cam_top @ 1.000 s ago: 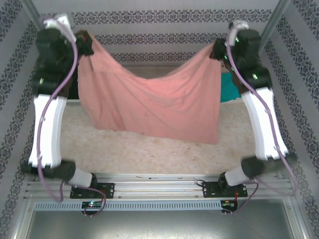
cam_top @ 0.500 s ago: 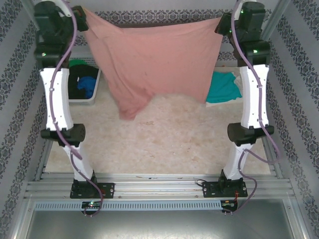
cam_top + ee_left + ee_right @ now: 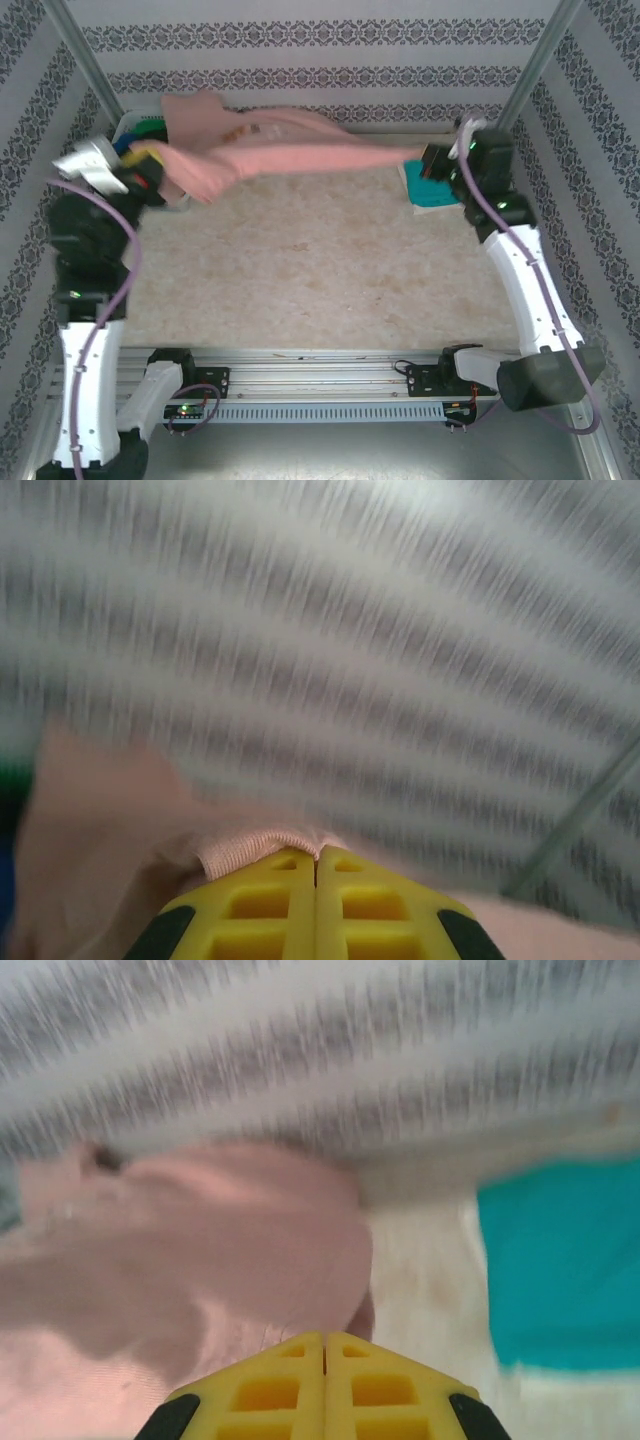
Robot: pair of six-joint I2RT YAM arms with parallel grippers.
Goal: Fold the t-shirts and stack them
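Grey damask-striped wallpaper closes round a beige speckled desk [image 3: 320, 270]. Over its far part a salmon-pink cloth t-shirt [image 3: 290, 155] hangs stretched as a high, twisted band. Its long axis runs left to right, and its left end is bunched beside a white slotted plastic basket [image 3: 125, 121]. The left end effector [image 3: 155, 178] grips that bunched end, yellow fingers pressed together on a hem. The right end effector [image 3: 428, 165] pinches the other end the same way, fingers closed, close by a folded teal t-shirt [image 3: 437, 192] on the desk. Half a second ago both arms stood tall and the shirt hung spread like a curtain; now they are a little lower and it is drawn narrow.
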